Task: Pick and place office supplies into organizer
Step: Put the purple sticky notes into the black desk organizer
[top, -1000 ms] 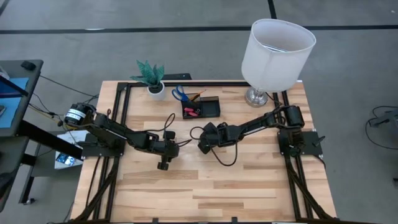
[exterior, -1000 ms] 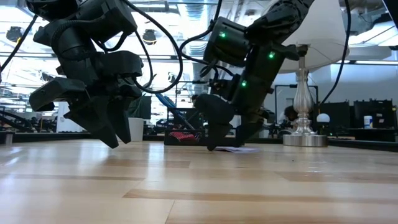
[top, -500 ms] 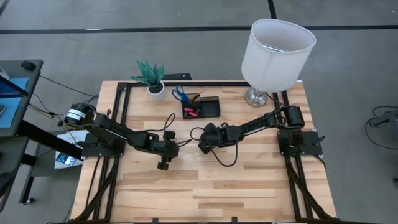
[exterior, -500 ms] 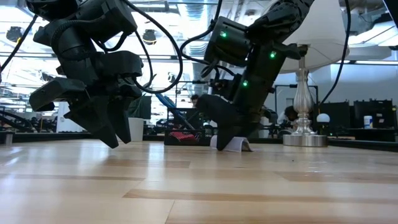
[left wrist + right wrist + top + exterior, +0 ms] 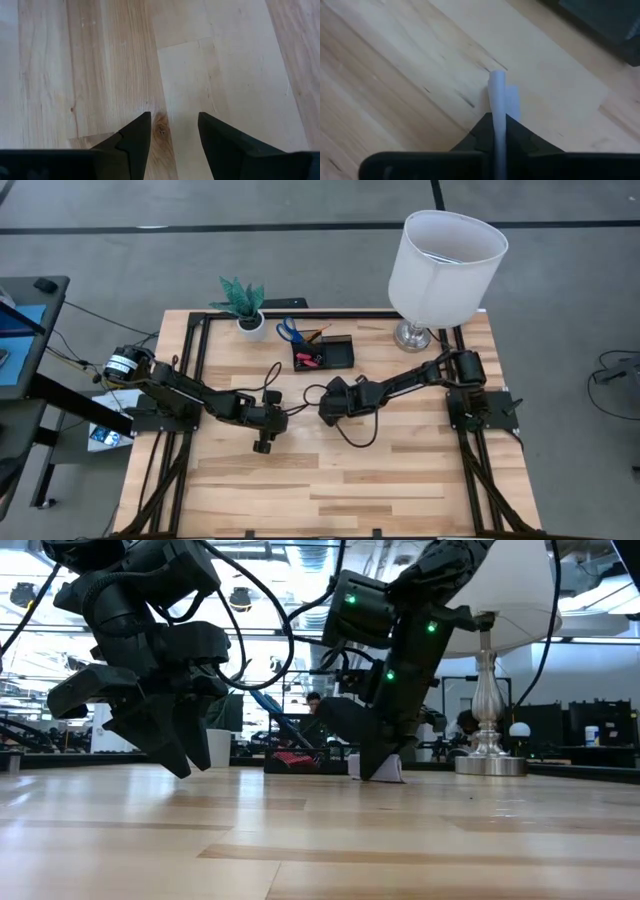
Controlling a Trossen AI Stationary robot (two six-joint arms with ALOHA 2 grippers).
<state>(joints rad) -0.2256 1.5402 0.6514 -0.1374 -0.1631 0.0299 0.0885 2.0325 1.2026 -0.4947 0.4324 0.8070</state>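
Observation:
My right gripper (image 5: 497, 120) is shut on the pale note pad (image 5: 498, 90) at mid-table, just near of the black organizer (image 5: 323, 354). In the low view the pad (image 5: 396, 772) stands up between the fingers. Blue-handled scissors (image 5: 288, 331) stick up from the organizer's cup section, and small pink pieces lie in its tray. My left gripper (image 5: 174, 120) hangs open over bare wood, left of the right one (image 5: 325, 415), with nothing between its fingers. My right gripper pinches the note pad between its two fingers, which lie on its two flat faces (image 5: 498, 107). The fingers slant down from the table's right side. The pad stands on edge, upright, its lower edge (image 5: 385, 779) at the tabletop.
A tall lamp with a white shade (image 5: 447, 265) stands at the far right, its metal base (image 5: 412, 335) on the table. A small white plant pot (image 5: 245, 320) sits at the far left beside the organizer. The near half of the wooden table (image 5: 330, 490) is bare.
My right gripper has shut on the note pad without shifting over the table. The pad lay flat between the open fingers a second ago; it has been tipped up onto its edge and now stands upright in the pinch.

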